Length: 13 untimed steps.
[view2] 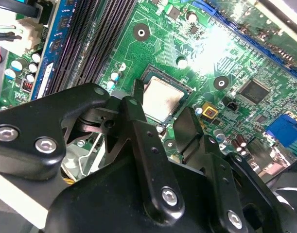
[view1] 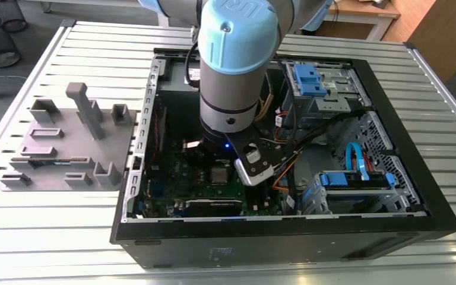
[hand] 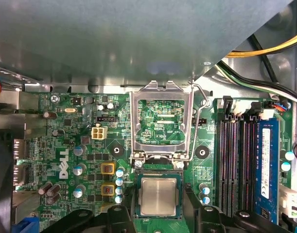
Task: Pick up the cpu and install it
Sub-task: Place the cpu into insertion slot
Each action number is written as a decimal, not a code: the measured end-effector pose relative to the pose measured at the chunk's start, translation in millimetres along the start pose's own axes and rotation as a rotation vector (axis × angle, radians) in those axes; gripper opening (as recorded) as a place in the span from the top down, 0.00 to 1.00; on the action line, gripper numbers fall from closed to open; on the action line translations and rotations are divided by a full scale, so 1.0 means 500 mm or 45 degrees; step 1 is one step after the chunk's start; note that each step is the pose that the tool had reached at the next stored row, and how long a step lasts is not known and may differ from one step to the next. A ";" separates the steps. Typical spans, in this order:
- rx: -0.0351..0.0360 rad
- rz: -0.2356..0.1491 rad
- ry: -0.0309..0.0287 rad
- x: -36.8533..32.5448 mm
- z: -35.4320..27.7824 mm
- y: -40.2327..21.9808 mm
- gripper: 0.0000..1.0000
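The cpu (hand: pixel 159 195), a small square chip with a silvery-grey top, lies flat in its socket on the green motherboard (hand: pixel 70 145). It also shows in the second wrist view, cpu (view2: pixel 161 99), and in the exterior view, cpu (view1: pixel 220 174), inside the open computer case (view1: pixel 291 237). My gripper (hand: pixel 161 212) is open and hovers just over the socket. One black finger (view2: pixel 137 92) is on each side of the chip, apart from it. The silver socket frame (hand: pixel 161 90) is flipped up and open beside the cpu.
Black memory slots (hand: pixel 231 165) and a blue memory stick (hand: pixel 265 165) run beside the socket. Capacitors (hand: pixel 119 182) stand close to it. Cables (view1: pixel 291 154) and blue drive bays (view1: pixel 307 77) fill the case toward the exterior view's right. A grey parts fixture (view1: pixel 62 148) sits on the slatted table.
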State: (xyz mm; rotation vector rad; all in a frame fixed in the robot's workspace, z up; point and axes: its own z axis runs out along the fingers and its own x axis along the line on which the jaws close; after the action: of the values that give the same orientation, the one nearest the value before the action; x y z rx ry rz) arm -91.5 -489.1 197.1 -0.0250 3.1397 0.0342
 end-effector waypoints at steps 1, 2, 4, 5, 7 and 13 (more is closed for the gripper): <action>0.0000 0.000 0.0000 0.000 0.000 0.000 0.48; 0.0000 0.000 0.0000 0.000 0.000 0.000 0.48; 0.0001 0.000 0.0001 0.000 0.000 0.000 0.56; 0.0000 0.000 0.0000 0.000 0.000 0.000 0.56; 0.0000 0.000 0.0001 0.000 0.000 0.000 0.62; -0.0001 0.000 0.0001 0.000 0.000 0.000 0.89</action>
State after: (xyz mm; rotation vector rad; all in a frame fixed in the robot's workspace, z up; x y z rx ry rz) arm -91.5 -489.1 197.1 -0.0250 3.1398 0.0342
